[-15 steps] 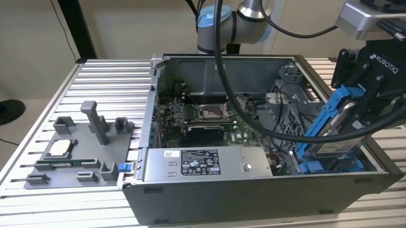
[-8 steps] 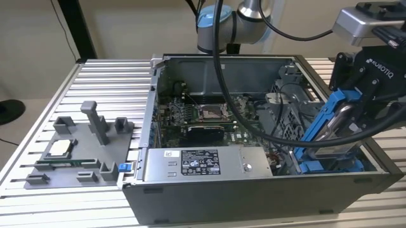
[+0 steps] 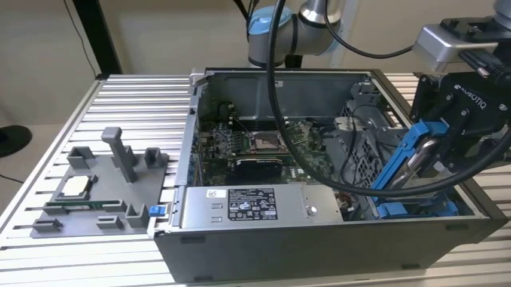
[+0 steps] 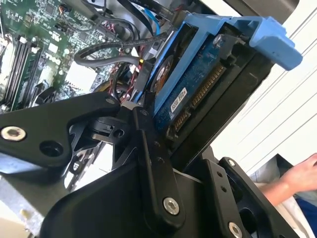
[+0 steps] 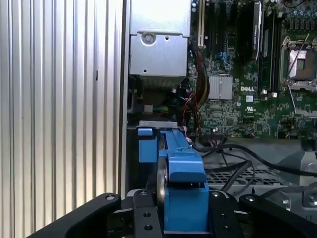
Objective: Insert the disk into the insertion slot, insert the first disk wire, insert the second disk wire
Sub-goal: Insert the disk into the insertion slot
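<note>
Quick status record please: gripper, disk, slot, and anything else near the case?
gripper: shut on the disk
disk: tilted, blue frame, lower end inside the case, not lying flat
slot: below the disk, blue parts in it
cables: loose, black, beside the slot
hand: a person's, in the second wrist view
</note>
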`<move>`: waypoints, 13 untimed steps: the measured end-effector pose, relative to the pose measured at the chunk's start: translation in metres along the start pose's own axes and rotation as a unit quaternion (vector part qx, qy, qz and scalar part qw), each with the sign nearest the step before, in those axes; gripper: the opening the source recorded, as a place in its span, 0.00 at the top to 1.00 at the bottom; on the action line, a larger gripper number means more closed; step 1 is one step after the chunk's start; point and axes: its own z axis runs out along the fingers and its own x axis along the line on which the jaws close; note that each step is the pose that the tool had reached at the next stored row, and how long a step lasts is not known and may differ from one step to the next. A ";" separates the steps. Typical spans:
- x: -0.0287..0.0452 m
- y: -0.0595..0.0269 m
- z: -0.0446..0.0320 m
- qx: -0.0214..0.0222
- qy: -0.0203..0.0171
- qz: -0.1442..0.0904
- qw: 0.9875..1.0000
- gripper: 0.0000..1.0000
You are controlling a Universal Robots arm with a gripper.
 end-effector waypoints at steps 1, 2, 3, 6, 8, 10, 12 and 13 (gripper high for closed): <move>0.0001 0.0000 0.0014 0.000 0.000 0.000 1.000 1.00; 0.0001 -0.0001 0.0030 0.000 0.000 0.000 1.000 1.00; 0.0002 -0.0002 0.0045 0.000 -0.001 0.000 1.000 1.00; 0.0002 -0.0002 0.0065 0.000 -0.001 0.000 1.000 1.00; 0.0003 -0.0002 0.0066 0.000 -0.001 0.000 1.000 1.00; 0.0003 -0.0002 0.0067 0.000 -0.001 0.000 1.000 1.00; 0.0003 -0.0002 0.0067 0.000 -0.001 0.000 1.000 1.00; 0.0003 -0.0002 0.0067 0.000 -0.001 0.000 1.000 1.00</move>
